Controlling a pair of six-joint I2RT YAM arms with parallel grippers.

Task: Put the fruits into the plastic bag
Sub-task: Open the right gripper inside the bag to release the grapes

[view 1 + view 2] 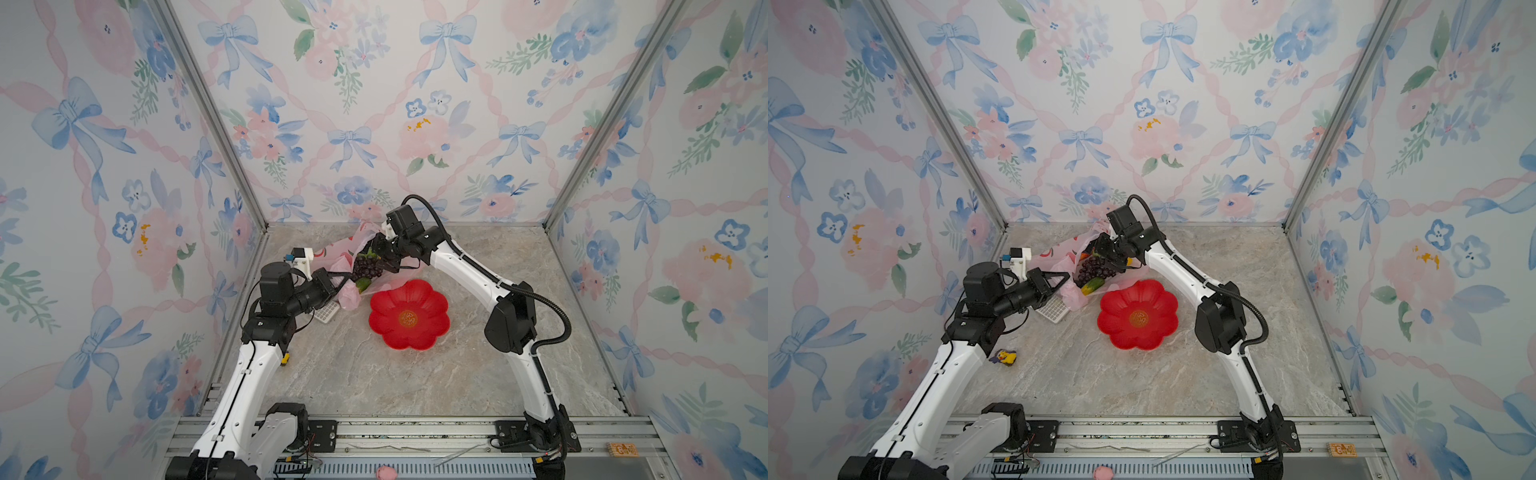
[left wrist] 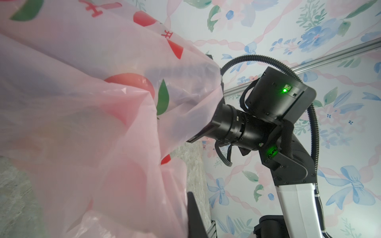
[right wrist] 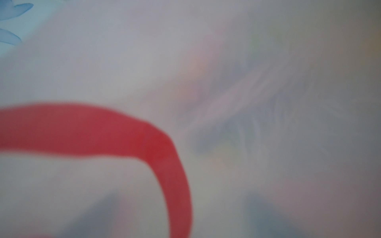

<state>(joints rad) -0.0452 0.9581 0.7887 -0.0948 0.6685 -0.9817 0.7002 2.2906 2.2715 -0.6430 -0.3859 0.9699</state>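
Marble tabletop (image 1: 415,382) mostly bare; plastic bag (image 1: 348,298) near back-left corner.

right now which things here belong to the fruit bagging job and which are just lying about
job: plastic bag; grape bunch and green-yellow fruit, both at its mouth
lying about: red plate, white keypad, toy duck
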